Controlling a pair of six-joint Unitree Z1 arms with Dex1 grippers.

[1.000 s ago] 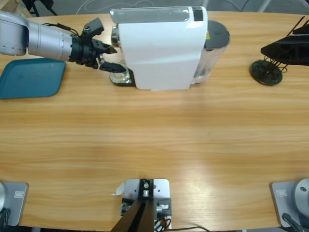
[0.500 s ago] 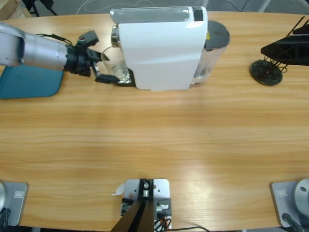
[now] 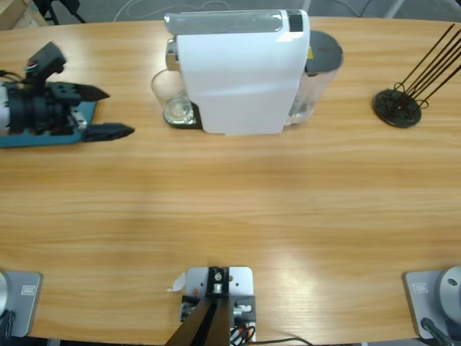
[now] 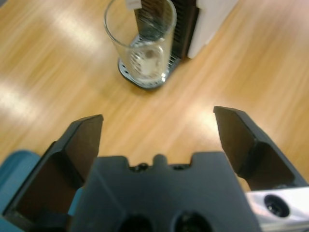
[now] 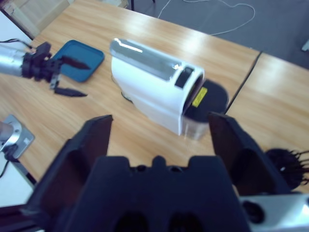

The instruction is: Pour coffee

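Clearly, the glass (image 3: 170,99) at eleven o'clock under the white coffee machine (image 3: 241,72) looks slick and breakable, best gripped mid-wall, while the left gripper (image 3: 101,112) gapes empty at nine o'clock.

The long wooden table (image 3: 238,202) has a smooth, lightly glossy grain that catches pale glare. The white plastic coffee machine (image 3: 241,72) looks smooth and satiny, with a shiny silver strip (image 3: 223,23) along its top. The clear drinking glass (image 4: 141,41) is glossy and transparent. The teal plastic tray (image 3: 43,133) at the table's left edge looks matt. The left gripper (image 4: 159,133) is matt black plastic.
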